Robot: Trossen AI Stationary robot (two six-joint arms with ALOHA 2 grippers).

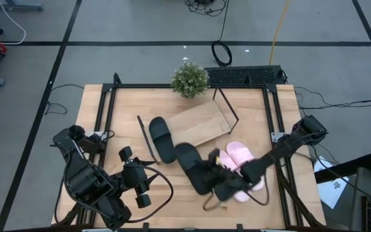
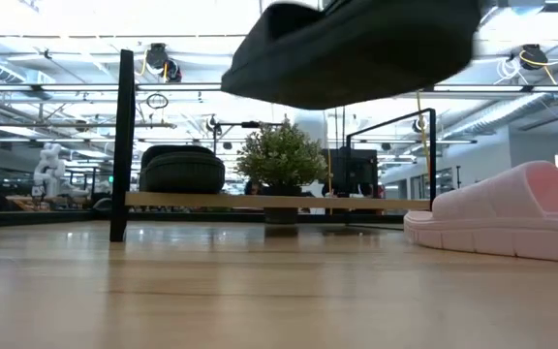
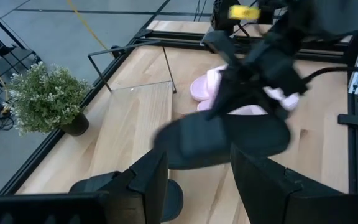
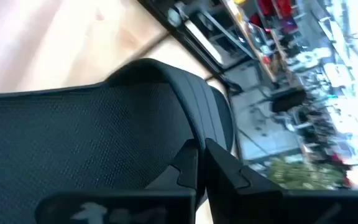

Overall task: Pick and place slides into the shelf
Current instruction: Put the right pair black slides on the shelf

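Observation:
One black slide (image 1: pixel 161 138) lies sole-down on the left end of the shelf (image 1: pixel 201 121), as the low view also shows for this slide (image 2: pixel 182 170). A second black slide (image 1: pixel 195 169) hangs above the table in front of the shelf, with my right gripper (image 1: pixel 221 182) shut on it. Two pink slides (image 1: pixel 240 161) rest on the tabletop just right of it. My left gripper (image 1: pixel 140 188) waits open at the near left, its fingers (image 3: pixel 148 183) apart and pointing toward the held slide (image 3: pixel 222 140). My right gripper pinches an edge of the black slide (image 4: pixel 188 146) between its two shut fingers, beside the slide's ribbed part; which edge I cannot tell. The fingers come from the table's right, slanting slightly down. The slide is lifted clear of the table, its sole (image 2: pixel 356 53) facing down, roughly level.
A small potted plant (image 1: pixel 190 79) stands at the far edge behind the shelf. The shelf's black rod frames (image 1: pixel 227 106) stand at both of its ends. A black frame (image 1: pixel 108 103) borders the tabletop. Cables (image 1: pixel 250 196) loop near my right arm.

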